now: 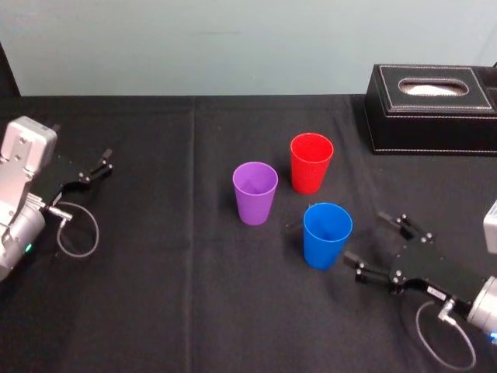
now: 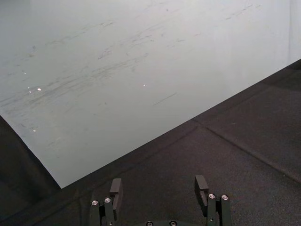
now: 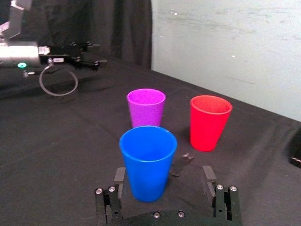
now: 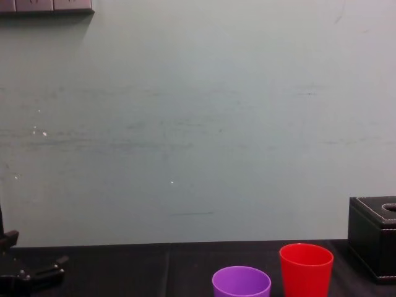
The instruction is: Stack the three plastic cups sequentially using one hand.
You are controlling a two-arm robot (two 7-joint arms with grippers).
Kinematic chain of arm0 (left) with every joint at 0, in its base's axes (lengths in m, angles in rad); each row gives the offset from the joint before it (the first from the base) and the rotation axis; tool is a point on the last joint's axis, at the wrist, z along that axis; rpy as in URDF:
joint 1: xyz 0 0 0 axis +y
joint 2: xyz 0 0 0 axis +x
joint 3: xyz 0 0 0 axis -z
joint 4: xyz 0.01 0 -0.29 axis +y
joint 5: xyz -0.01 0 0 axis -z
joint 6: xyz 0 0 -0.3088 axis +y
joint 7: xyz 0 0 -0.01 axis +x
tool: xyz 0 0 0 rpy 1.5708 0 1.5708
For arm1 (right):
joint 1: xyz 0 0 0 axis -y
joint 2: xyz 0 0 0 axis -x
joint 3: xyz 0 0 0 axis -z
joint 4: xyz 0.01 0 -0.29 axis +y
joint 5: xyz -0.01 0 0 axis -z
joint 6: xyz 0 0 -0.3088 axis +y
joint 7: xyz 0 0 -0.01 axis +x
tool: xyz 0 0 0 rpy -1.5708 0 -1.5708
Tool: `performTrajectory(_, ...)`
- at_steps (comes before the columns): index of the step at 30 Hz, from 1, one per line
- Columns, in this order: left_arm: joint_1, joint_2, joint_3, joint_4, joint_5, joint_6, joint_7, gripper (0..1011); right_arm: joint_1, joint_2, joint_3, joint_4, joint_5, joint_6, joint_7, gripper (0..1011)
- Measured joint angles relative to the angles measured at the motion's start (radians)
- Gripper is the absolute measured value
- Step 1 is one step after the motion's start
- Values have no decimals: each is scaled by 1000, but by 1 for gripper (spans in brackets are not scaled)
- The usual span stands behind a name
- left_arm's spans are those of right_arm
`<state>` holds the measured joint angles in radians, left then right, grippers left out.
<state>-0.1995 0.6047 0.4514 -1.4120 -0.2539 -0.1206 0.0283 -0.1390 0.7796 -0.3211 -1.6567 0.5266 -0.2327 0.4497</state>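
**Right end effector open beside the blue cup, three cups unstacked**

The three cups stand upright and mouth-up on the black-clothed table, around the middle of the head view. The red cup is uppermost. The purple cup sits to its lower left, and the blue cup stands below the red one, to the right of the purple. None touches another.

The right end effector reaches in from the lower right of the head view, its fingers spread wide and holding nothing. Its tips are just beside the blue cup, on that cup's right. In the right wrist view the cup stands before the gap between the two fingers. The lower finger does not touch the cup's base.

The left end effector sits near the left edge of the head view, well apart from the cups. The left wrist view shows its fingers also wide apart and empty. A black box with an oval opening on top sits at the upper right.
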Motion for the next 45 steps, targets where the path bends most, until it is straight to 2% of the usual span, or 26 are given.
performTrajectory(11, 0, 0, 0, 0, 0, 0, 0, 1005, 3, -47, -10, 8, -37, 6, 13, 1002)
performTrajectory(21, 0, 0, 0, 0, 0, 0, 0, 1005, 69, -122, -29, 67, -41, 48, 48, 1003)
performTrajectory(30, 0, 0, 0, 0, 0, 0, 0, 1005, 107, -176, -34, 101, -68, 59, 56, 1003)
performTrajectory(45, 0, 0, 0, 0, 0, 0, 0, 1005, 123, -229, -27, 121, -108, 66, 60, 1003)
